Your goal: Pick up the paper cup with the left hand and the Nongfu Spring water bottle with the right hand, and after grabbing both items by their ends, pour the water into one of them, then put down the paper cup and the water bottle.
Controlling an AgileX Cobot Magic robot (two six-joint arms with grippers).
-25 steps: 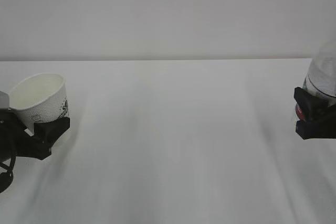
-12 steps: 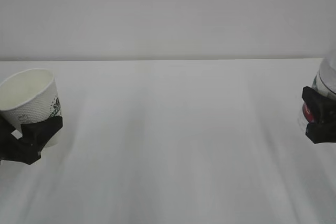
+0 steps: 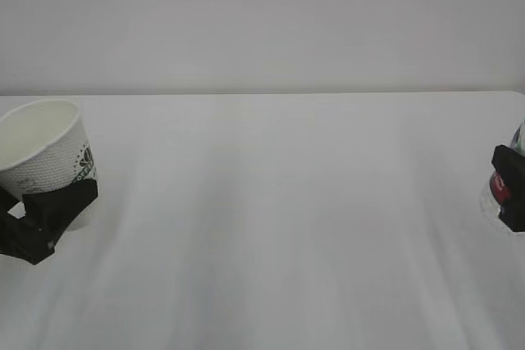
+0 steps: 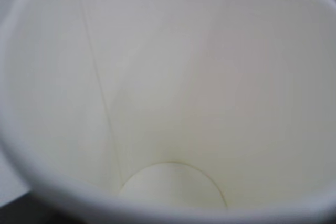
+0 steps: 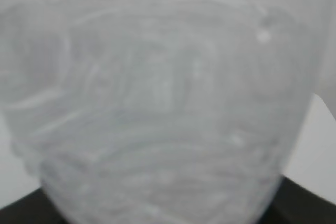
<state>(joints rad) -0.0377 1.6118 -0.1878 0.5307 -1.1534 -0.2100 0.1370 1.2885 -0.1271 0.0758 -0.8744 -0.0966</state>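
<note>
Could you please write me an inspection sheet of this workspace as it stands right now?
Surface: white table, bare across the middle.
Paper cup: far left, tilted, gripped near its base; inside looks dry in the left wrist view.
Water bottle: at the right edge, mostly out of frame; red label shows.
Clutter: nothing seen.
Left gripper: closed on the cup.
Right gripper: clamped round the bottle.
Cables: nothing seen.
Surroundings: plain pale wall.
</note>
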